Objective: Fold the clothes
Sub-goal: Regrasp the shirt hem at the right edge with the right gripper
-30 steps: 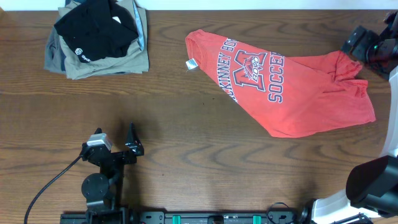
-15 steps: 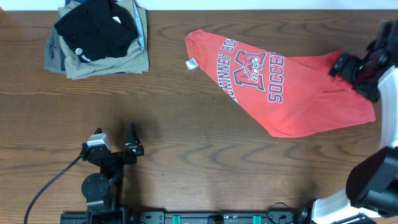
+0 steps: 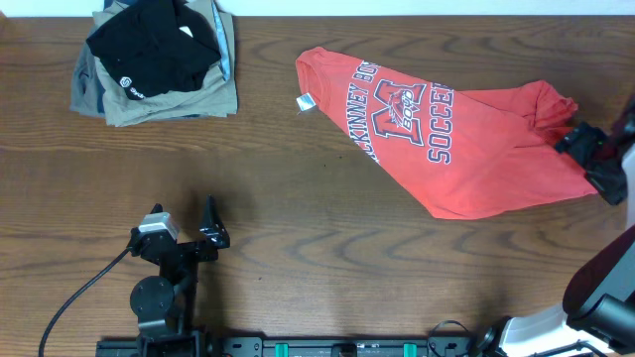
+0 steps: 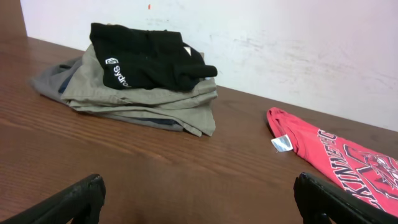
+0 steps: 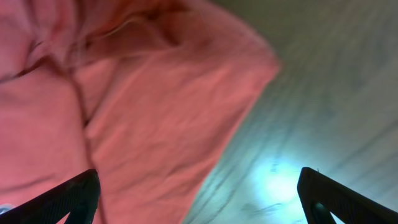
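Observation:
The red-orange T-shirt (image 3: 456,139) lies crumpled on the table's right half, white-edged dark lettering up, white neck tag (image 3: 305,102) at its left. My right gripper (image 3: 587,159) is open, hovering over the shirt's right edge; its wrist view shows the red cloth (image 5: 124,106) beneath the spread fingers (image 5: 199,196), holding nothing. My left gripper (image 3: 184,226) is open and empty near the front left, far from the shirt. The left wrist view shows its fingertips (image 4: 199,199) and the shirt's collar end (image 4: 336,155) at right.
A stack of folded garments, black (image 3: 154,45) on khaki-grey (image 3: 159,99), sits at the back left, also in the left wrist view (image 4: 143,59). A white wall (image 4: 280,43) rises behind the table. Bare wood (image 3: 317,218) lies between the grippers.
My right gripper has moved from the back right corner toward the front, down along the shirt's right edge. The shirt's right end has not shifted. The left arm has not moved.

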`<state>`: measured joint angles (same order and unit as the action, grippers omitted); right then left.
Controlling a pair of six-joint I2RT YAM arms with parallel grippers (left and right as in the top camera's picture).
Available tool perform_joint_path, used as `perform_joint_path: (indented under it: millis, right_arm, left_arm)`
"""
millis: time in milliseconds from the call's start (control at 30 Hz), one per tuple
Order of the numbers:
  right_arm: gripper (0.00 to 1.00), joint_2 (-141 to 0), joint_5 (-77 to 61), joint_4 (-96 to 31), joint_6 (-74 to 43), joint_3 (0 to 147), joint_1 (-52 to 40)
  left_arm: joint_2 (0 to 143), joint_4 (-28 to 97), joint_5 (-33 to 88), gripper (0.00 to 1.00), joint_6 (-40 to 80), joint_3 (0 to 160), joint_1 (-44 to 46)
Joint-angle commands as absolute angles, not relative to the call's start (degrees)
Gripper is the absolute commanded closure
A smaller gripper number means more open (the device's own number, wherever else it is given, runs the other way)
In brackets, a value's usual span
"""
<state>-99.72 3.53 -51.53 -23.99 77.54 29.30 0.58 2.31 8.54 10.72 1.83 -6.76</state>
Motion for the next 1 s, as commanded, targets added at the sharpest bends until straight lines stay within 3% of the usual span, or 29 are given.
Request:
perform_joint_path:
  millis: [0, 400, 600, 800, 967]
  right_arm:
    - [0.01, -100.12, 4.51, -51.31, -24.53, 77.47, 32.18]
    - [0.05, -107.09, 4.54, -50.43, -20.91, 77.45, 36.01]
    - [0.13, -110.08, 5.17, -48.88, -20.93, 77.45, 36.60]
    - [0.35, -112.73, 4.60, -47.27, -20.88, 77.45, 39.24]
    - [0.31, -115.59, -0.01, -45.04, -18.44, 77.45, 40.12]
  left_arm:
    - [0.23, 3.11, 8.29, 0.02, 11.00, 0.23, -7.05]
    - [0.23, 3.11, 8.29, 0.02, 11.00, 0.23, -6.87]
    - [0.23, 3.11, 8.29, 0.02, 11.00, 0.23, -6.83]
    - [0.23, 3.11, 8.29, 0.02, 11.00, 0.23, -6.83]
    - [0.23, 3.11, 8.29, 0.02, 11.00, 0.23, -6.83]
